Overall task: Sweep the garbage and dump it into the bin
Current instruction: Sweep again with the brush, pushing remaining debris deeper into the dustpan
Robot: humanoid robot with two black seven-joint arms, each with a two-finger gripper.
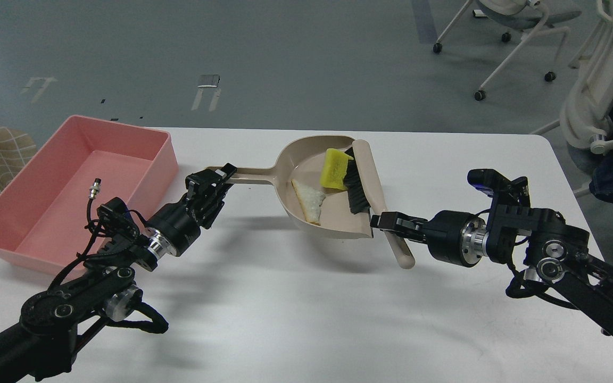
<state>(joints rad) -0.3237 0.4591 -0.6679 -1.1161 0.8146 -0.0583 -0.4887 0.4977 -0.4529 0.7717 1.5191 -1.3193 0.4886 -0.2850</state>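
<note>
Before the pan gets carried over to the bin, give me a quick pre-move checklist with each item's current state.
1. Sponge inside the dustpan: ok.
2. Bread strip inside the dustpan: ok.
3. Left pincer shut on the dustpan handle: ok.
4. Brush clear of the pan: not ok; its bristles rest in the pan against the sponge, with the right pincer holding the handle.
5. Bin ready to receive: ok, it sits left of the pan and is open.
6. Pan lifted off the table: ok.
</note>
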